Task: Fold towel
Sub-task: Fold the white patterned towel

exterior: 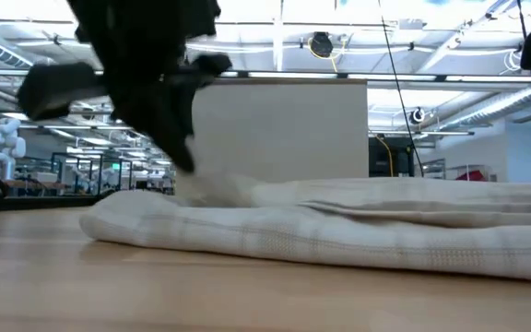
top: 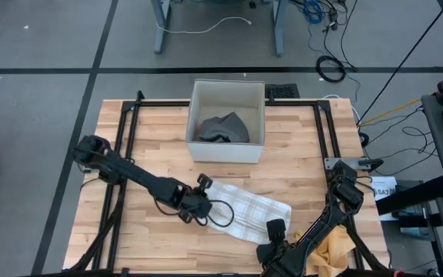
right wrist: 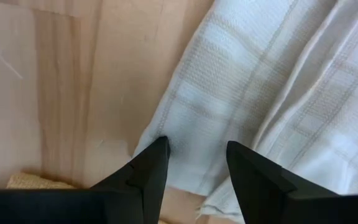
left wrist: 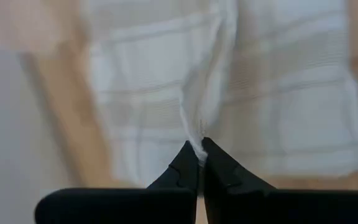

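Note:
A white checked towel [top: 254, 206] lies mostly flat on the wooden table, in front of the white bin. My left gripper [top: 204, 209] is at the towel's left end and is shut on a pinch of its cloth. My right gripper [top: 275, 232] stands open over the towel's near right edge [right wrist: 166, 118], one finger at the hem and the other over the cloth. In the low view the left arm [exterior: 155, 83] comes down onto the towel's [exterior: 339, 231] left part. My left gripper pinches a small raised fold of the towel [left wrist: 199, 138] between its two fingertips, slanting down from the table's left. A narrow ridge of cloth [left wrist: 205, 93] runs away from the tips; the rest lies on the table. My right gripper's fingertips [right wrist: 159, 149] stand at the towel's edge; whether they touch it I cannot tell.
A white bin [top: 228, 150] holding a grey cloth [top: 223, 127] stands behind the towel at the table's far middle. A yellow cloth [top: 334, 250] lies at the near right corner by the right arm. Black frame rails [top: 129, 123] run along both sides of the table.

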`<action>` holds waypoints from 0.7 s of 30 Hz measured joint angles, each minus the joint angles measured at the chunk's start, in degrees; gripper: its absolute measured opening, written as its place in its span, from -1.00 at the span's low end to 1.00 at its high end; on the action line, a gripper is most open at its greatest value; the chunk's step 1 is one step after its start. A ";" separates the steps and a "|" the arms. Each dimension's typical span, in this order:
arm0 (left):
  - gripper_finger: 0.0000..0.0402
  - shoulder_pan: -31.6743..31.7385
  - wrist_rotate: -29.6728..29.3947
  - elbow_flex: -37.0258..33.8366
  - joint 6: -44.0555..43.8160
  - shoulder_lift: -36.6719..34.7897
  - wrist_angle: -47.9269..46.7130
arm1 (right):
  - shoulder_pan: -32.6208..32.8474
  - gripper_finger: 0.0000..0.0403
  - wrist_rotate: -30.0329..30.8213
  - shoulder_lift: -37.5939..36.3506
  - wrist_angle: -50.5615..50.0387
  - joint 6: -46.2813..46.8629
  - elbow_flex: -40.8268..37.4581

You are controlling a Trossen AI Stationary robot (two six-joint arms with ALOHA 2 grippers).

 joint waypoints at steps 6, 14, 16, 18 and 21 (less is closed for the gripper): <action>-0.98 -0.90 1.82 0.00 -0.07 5.42 1.69 | 0.00 -0.22 0.02 0.00 -0.17 1.13 0.01; -0.91 -0.86 2.20 0.00 -1.43 6.09 2.15 | -0.03 -0.22 0.83 -5.44 -1.07 5.46 0.25; -0.90 -0.86 2.03 0.00 -1.43 6.07 2.15 | 0.02 -0.22 2.95 -7.76 -1.05 7.38 0.32; -0.90 -0.86 2.01 0.00 -1.40 6.07 2.17 | 0.38 -0.22 6.17 -9.26 -1.17 9.44 0.32; -0.90 -0.86 1.97 0.00 -1.40 6.07 2.80 | 0.44 -0.22 7.95 -9.60 -1.21 10.06 0.35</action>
